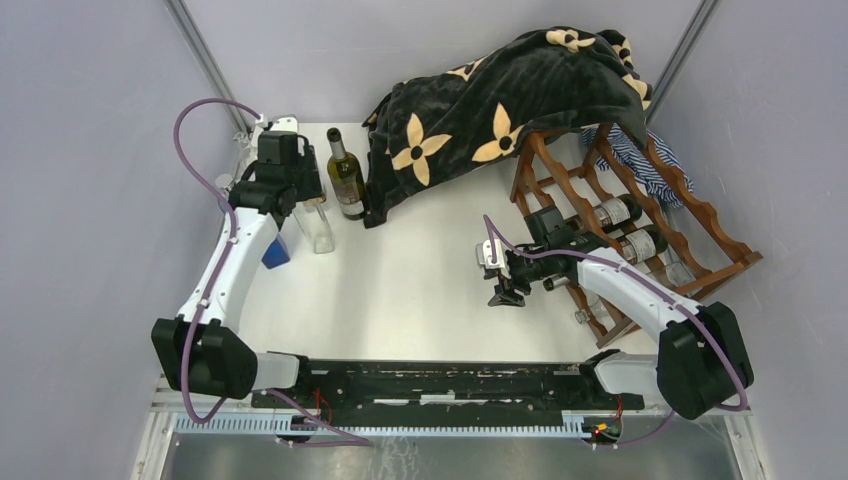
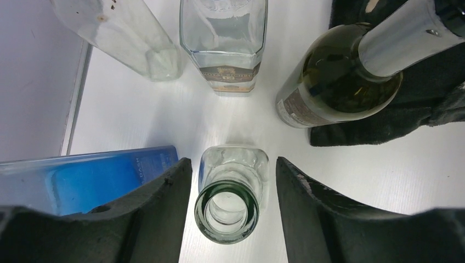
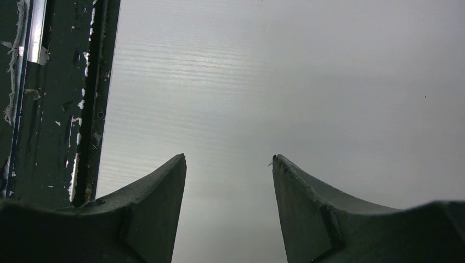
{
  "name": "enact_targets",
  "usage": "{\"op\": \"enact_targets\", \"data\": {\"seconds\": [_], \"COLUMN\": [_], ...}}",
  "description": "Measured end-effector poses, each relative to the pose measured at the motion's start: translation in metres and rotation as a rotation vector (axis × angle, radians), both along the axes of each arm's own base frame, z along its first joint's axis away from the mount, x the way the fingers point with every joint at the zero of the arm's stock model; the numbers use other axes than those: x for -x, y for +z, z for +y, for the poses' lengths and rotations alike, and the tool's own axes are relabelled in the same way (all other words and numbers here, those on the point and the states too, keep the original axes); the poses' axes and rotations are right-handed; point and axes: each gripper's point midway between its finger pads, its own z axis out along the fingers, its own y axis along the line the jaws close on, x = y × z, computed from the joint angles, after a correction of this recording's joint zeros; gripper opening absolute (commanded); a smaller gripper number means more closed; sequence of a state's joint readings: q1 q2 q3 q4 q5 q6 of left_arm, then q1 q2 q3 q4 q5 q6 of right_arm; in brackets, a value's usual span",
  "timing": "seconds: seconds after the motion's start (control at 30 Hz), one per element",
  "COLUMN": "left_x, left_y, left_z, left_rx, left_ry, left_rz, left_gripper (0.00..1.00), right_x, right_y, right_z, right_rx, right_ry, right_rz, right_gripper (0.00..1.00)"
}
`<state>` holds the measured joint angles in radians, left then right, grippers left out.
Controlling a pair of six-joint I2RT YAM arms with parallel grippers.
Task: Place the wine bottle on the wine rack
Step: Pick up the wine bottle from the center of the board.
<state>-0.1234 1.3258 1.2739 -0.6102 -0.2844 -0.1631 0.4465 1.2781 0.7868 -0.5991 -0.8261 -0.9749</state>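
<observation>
A clear glass wine bottle (image 1: 319,228) stands upright at the back left of the table. My left gripper (image 1: 306,196) hangs over its neck. In the left wrist view the bottle's greenish mouth (image 2: 226,211) sits between the two dark fingers (image 2: 164,208), with a small gap on each side, so the left gripper (image 2: 231,161) is open. The dark reddish-brown wine rack (image 1: 700,215) stands at the right, with bottles (image 1: 620,212) lying in it. My right gripper (image 1: 506,296) hovers open over bare table (image 3: 274,82), left of the rack, with nothing between its fingers (image 3: 159,203).
A dark green labelled wine bottle (image 1: 346,175) (image 2: 340,82) stands right of the clear one. A blue bottle (image 1: 276,250) (image 2: 82,178) is to its left, and two more clear bottles (image 2: 225,44) stand behind. A black flowered blanket (image 1: 500,100) drapes over the rack's top. A black rail (image 3: 60,98) runs along the near edge.
</observation>
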Motion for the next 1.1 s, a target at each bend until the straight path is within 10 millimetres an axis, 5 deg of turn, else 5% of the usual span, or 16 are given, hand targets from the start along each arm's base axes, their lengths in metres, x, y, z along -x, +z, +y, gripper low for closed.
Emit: {"op": "enact_targets", "data": {"seconds": [0.4,0.57,0.83,1.1], "left_x": [-0.002,-0.003,0.002,0.047], "left_y": [-0.001,-0.001,0.000,0.029], "left_z": [0.000,-0.001,-0.017,-0.085], "left_rx": [-0.001,0.000,0.061,0.361], "left_ry": [-0.001,-0.006,-0.092,-0.375], "left_rz": [0.000,-0.002,0.007,-0.071], "left_gripper": [0.45,0.03,0.02,0.02], "right_x": [-0.001,-0.001,-0.001,0.004], "right_y": [0.000,0.000,-0.001,-0.001], "right_z": [0.000,0.000,0.000,0.002], "right_rx": [0.001,0.001,0.001,-0.015], "right_ry": [-0.002,-0.001,0.003,0.030], "right_rz": [-0.001,-0.003,-0.002,0.008], "right_gripper": [0.65,0.65,0.65,0.66]}}
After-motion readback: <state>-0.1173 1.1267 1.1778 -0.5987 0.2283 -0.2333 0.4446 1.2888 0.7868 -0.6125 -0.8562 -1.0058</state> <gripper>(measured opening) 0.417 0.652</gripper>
